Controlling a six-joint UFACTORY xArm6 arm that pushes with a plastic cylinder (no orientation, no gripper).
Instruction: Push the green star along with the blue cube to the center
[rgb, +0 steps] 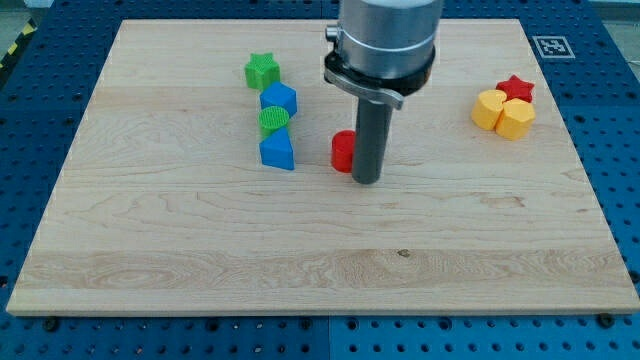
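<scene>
The green star (261, 71) lies toward the view's top left of the wooden board (150, 230). Just below and right of it sits a blue cube (279, 99), then a green round block (273, 120), then a blue triangular block (277, 152), all in a touching column. My tip (366, 181) rests on the board near the middle, right of that column and apart from it. A red block (343, 151) sits against the rod's left side, partly hidden by it.
At the view's right, a red star (516, 88) and two yellow blocks (489, 109) (516, 119) form a tight cluster. The arm's grey body (388, 40) hangs over the board's top middle. The board lies on a blue perforated table (610, 150).
</scene>
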